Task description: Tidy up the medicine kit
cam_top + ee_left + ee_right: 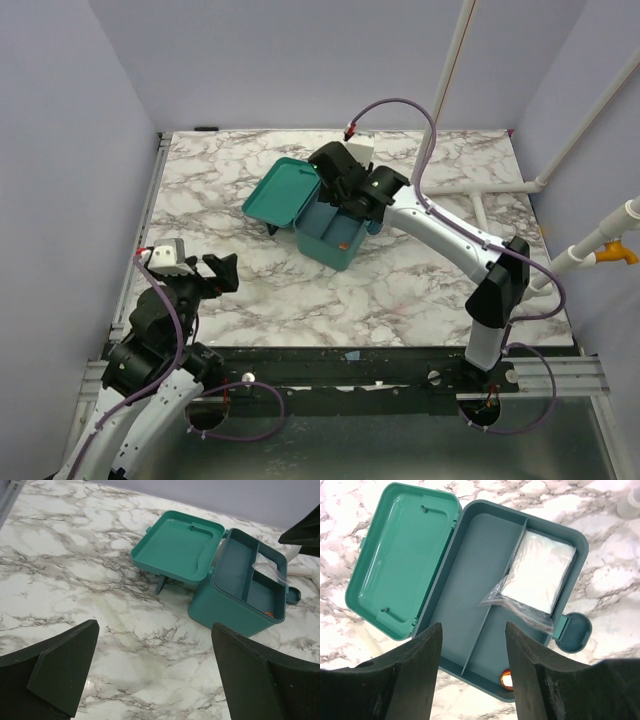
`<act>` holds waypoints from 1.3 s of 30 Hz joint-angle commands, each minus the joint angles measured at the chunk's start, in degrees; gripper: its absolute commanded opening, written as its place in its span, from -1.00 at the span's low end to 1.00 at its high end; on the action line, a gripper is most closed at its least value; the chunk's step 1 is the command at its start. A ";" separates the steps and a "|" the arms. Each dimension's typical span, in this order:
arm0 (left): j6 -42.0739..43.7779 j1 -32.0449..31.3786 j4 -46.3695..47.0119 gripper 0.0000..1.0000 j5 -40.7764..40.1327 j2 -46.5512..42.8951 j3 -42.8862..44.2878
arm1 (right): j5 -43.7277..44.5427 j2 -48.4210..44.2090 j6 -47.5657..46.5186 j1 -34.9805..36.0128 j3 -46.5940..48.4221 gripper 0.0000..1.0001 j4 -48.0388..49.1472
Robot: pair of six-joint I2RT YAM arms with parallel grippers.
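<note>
the medicine kit (330, 232) is sitting on the marble desk (420, 290), a little past the middle toward 12 o'clock in the top view. it is turned at an angle to the desk edges. its lid (285, 192) is lying flung open toward 10 o'clock of the box, with the hollow inside facing up.

seen from the right wrist, the box is holding a divided tray. one long compartment is running along the hinge side. on the far side of the divider a clear bag (537, 575) with a white pad inside is lying at about 2 o'clock, one corner of the plastic spilling over the divider. a small orange thing (506, 678) is showing in the compartment at 6 o'clock; what it is cannot be told. a round latch tab (575, 632) is sticking out of the box wall at 4 o'clock.

the right pincer (472, 630) is hanging directly over the open box, released, its fingers (420, 670) standing apart and gripping nothing.

the left pincer (222, 272) is waiting near the desk's 8 o'clock edge, well apart from the kit. it is spread wide and empty, its fingers (60, 675) framing bare marble. from its wrist camera the kit (235, 605) is lying off toward 1 o'clock.
</note>
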 commanded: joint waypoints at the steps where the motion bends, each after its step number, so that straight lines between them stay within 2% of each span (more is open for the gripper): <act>1: -3.66 0.28 -0.65 0.97 6.51 4.21 1.06 | -1.47 -1.89 -14.83 -1.33 -4.44 0.15 10.01; 5: -6.94 0.33 0.00 0.97 8.58 7.48 0.57 | -2.57 -0.95 -19.98 -4.28 -5.54 0.10 15.15; 11: -10.65 0.31 1.55 0.92 10.77 10.07 -0.94 | -1.50 3.63 -23.93 -9.53 -3.57 -0.14 20.59; 17: -16.02 0.36 4.96 0.57 15.24 14.04 -3.96 | -6.21 9.90 -24.23 -15.98 1.69 -0.81 20.76; 19: -17.59 0.39 6.76 0.31 16.55 15.68 -5.40 | -8.17 11.80 -24.45 -17.62 3.23 -0.99 20.39; 25: -19.79 0.64 11.94 -0.51 18.37 21.21 -7.33 | -13.41 16.34 -27.14 -20.83 7.17 -0.99 19.69; 30: -20.33 1.12 16.18 -0.96 21.14 28.51 -6.92 | -15.61 19.72 -31.00 -21.04 8.77 -0.99 18.46; 39: -20.72 4.15 24.00 -1.00 27.78 42.59 -4.95 | -24.55 17.58 -35.36 -21.03 2.79 -0.99 19.33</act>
